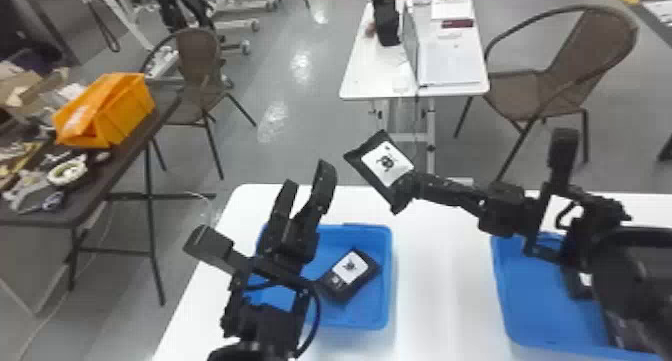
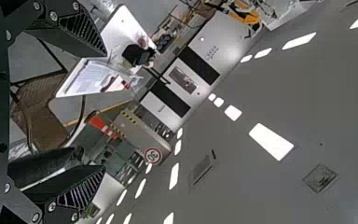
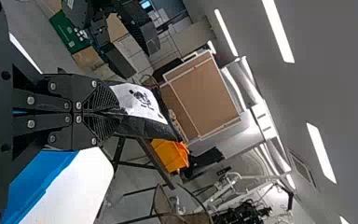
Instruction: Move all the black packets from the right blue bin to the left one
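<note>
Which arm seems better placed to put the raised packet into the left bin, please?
Likely left, by handover: the left gripper is open and nearer the left bin; the right gripper holds the packet.

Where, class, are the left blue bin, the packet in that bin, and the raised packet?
Left blue bin (image 1: 365, 312): head view, on its bare floor.
Packet in that bin (image 1: 351, 266): head view, on its white label.
Raised packet (image 3: 131, 103): right wrist view, on its white label.

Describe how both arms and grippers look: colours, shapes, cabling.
The left arm and right arm are black, with blocky brackets near the wrist; a black cable loops out beside the left one. The left gripper and right gripper match: black, with tapered, ribbed tips and silvery round screw heads.
</note>
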Available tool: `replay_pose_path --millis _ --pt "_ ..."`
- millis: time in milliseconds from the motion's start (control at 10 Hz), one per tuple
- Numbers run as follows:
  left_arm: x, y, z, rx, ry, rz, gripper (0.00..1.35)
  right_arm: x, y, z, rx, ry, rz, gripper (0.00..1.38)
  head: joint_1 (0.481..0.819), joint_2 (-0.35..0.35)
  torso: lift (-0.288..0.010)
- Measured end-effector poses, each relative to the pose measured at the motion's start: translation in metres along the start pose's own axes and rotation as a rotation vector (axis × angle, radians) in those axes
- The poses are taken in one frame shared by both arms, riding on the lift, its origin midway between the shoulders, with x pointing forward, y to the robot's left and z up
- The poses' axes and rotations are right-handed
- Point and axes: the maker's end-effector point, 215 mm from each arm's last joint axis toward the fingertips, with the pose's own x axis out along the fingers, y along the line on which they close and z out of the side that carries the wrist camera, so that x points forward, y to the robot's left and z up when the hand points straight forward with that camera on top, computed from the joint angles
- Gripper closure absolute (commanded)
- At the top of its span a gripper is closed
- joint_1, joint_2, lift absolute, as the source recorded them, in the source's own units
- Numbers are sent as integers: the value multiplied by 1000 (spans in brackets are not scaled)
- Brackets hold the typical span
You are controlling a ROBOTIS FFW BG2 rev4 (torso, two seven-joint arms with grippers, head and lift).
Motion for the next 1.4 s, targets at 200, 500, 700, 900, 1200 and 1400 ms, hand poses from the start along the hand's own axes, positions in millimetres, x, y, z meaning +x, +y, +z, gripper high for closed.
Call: replay_pose_path --millis 200,500,700,900,1200,1400 --pt "10 -31 -26 -44 86 -83 183 19 8 -5 1 22 41 1277 695 197 0" --pt "16 -42 -52 -77 171 -112 260 43 23 -11 1 44 94 1277 695 197 0" --pt "17 -38 -51 -42 169 -102 1236 47 26 -18 11 58 105 1277 695 208 0" --pt "19 -35 -33 16 112 -93 1220 48 26 -18 11 54 106 1277 695 222 0" --pt "20 -36 -25 36 86 -101 1220 46 24 -17 12 43 101 1213 695 225 0" --pt "20 -37 -21 45 76 -106 1220 42 15 -10 23 -10 78 85 695 218 0"
